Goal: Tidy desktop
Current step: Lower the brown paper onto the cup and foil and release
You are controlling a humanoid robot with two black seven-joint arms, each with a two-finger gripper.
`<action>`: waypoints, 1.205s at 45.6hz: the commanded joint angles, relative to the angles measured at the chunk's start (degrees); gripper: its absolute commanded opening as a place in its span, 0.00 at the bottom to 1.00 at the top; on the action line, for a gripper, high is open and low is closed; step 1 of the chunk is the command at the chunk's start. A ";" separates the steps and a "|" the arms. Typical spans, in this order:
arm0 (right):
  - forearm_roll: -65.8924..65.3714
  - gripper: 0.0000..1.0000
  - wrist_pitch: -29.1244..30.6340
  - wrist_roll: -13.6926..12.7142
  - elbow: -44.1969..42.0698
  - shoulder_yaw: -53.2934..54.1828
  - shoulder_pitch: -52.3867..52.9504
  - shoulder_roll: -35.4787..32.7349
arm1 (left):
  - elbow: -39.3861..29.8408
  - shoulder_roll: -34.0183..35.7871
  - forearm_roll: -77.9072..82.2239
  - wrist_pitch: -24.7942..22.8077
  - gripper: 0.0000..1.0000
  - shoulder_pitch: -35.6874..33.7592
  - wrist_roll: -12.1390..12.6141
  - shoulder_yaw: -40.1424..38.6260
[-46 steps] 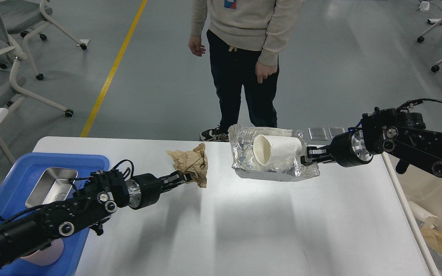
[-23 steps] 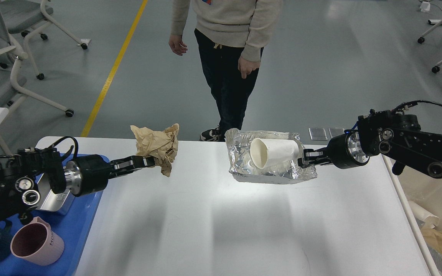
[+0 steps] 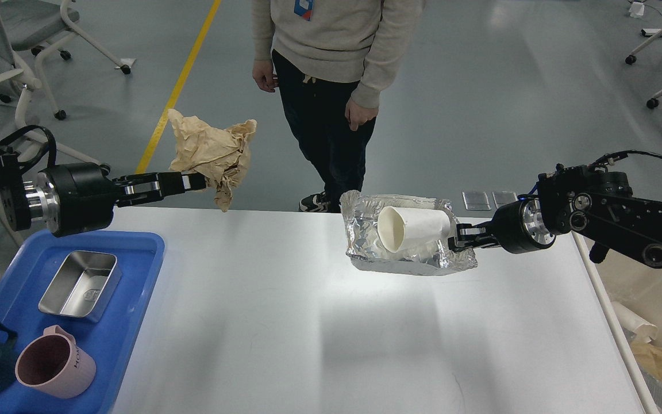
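The white worktop (image 3: 331, 322) filled the lower middle of the head view, bare across its centre. The left end effector (image 3: 190, 181) was clamped on a wad of crumpled brown paper (image 3: 211, 153), held high at ten o'clock, clear of the surface, probably so it could be carried off as rubbish. The right end effector (image 3: 456, 236) was pinched on the rim of a foil tray (image 3: 411, 261) at two o'clock, with a white paper cup (image 3: 412, 228) lying on its side inside, so both would likely travel together. A blue tray (image 3: 135, 287) at eight o'clock held a steel tin (image 3: 80, 285) and a pink mug (image 3: 55, 369).
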 commanded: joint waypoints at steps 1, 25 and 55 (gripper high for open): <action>0.01 0.00 0.05 0.03 0.06 0.00 0.01 -0.02 | 0.88 -4.79 -0.01 -0.14 0.00 -0.40 -0.04 0.34; 0.09 0.00 0.14 0.03 2.25 0.09 0.45 0.07 | 15.03 -26.33 0.16 -0.05 0.00 -0.23 -0.04 2.63; 0.01 0.00 0.22 0.03 2.52 0.00 0.97 0.33 | 18.64 -34.86 -0.01 -0.23 0.02 -4.36 -1.10 5.44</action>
